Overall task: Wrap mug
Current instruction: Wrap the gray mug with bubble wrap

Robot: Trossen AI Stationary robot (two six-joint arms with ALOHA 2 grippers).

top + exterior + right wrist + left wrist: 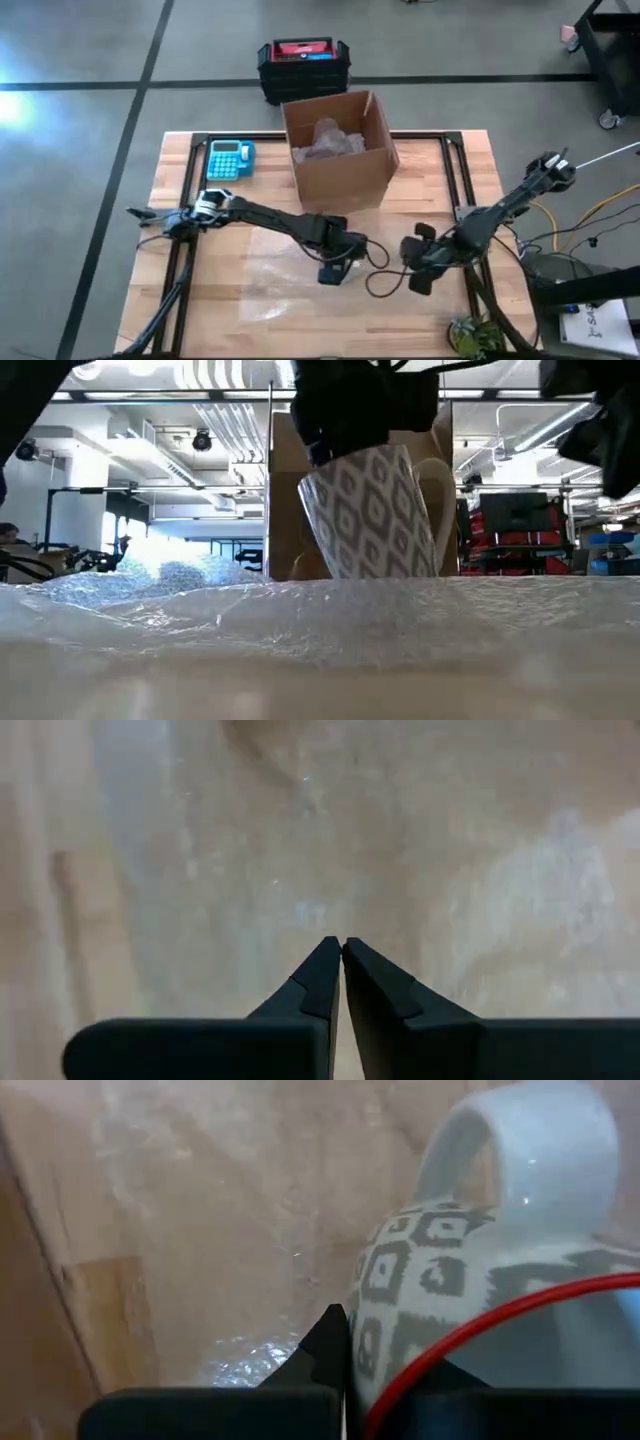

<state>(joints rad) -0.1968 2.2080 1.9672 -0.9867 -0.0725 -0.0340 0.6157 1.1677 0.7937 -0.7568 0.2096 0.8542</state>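
Mug (372, 510) held by rim in left end effector (333, 270) over unfolded bubble wrap (300, 610), wrapping judged unstarted; right end effector (342, 952) closed, empty

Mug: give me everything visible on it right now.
The mug looks ceramic, white with a grey diamond pattern, a plain white handle and a red rim. The left gripper holds it by the rim, tilted. In the low view it hangs over the bubble wrap; contact with the wrap can't be told.
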